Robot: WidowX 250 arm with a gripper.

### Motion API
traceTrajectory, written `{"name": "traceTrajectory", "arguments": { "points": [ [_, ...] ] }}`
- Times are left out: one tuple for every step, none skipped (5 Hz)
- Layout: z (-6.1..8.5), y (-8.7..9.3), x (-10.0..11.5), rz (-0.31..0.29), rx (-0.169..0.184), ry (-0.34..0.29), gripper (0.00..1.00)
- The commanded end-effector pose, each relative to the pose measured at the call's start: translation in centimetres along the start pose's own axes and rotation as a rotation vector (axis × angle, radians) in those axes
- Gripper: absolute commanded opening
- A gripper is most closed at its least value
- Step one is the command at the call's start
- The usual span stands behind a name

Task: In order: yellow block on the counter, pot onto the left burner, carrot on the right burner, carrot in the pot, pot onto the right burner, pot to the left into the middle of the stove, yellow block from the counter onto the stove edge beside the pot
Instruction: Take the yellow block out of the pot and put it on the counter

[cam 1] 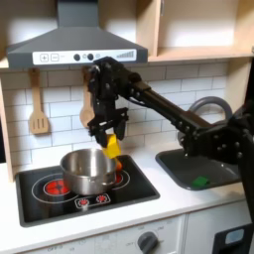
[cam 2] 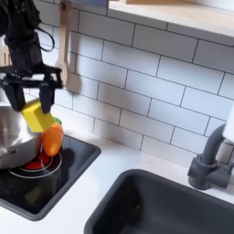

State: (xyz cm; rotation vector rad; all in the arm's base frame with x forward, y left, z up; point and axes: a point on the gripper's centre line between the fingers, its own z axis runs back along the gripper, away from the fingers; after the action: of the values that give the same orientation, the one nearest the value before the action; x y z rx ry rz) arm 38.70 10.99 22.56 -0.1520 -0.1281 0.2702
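The gripper point(cam 1: 109, 136) is clenching the yellow block point(cam 1: 112, 146) and holding it in the air just above the far right rim of the pot point(cam 1: 87, 170), so step 1 of 7 looks underway. In the second exterior view the carrot point(cam 2: 53, 140) is lying on the stove point(cam 2: 69, 174) beside the pot. Next, I'd guess, the block is needing a carry rightward and a lowering onto bare counter point(cam 1: 149, 210), short of the sink point(cam 1: 203, 169). I'm seeing no readable writing.
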Motion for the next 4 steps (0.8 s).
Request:
{"name": "traceTrajectory", "arguments": {
  "points": [
    [-0.8, -1.8, -2.4, -0.090, 0.017, 0.012, 0.00],
    [-1.5, -2.2, -3.3, -0.127, 0.033, 0.018, 0.00],
    [-1.9, -2.1, -3.9, -0.167, 0.068, -0.009, 0.00],
    [-3.2, -1.6, -4.5, -0.208, 0.128, -0.018, 0.00]
  ]
}}
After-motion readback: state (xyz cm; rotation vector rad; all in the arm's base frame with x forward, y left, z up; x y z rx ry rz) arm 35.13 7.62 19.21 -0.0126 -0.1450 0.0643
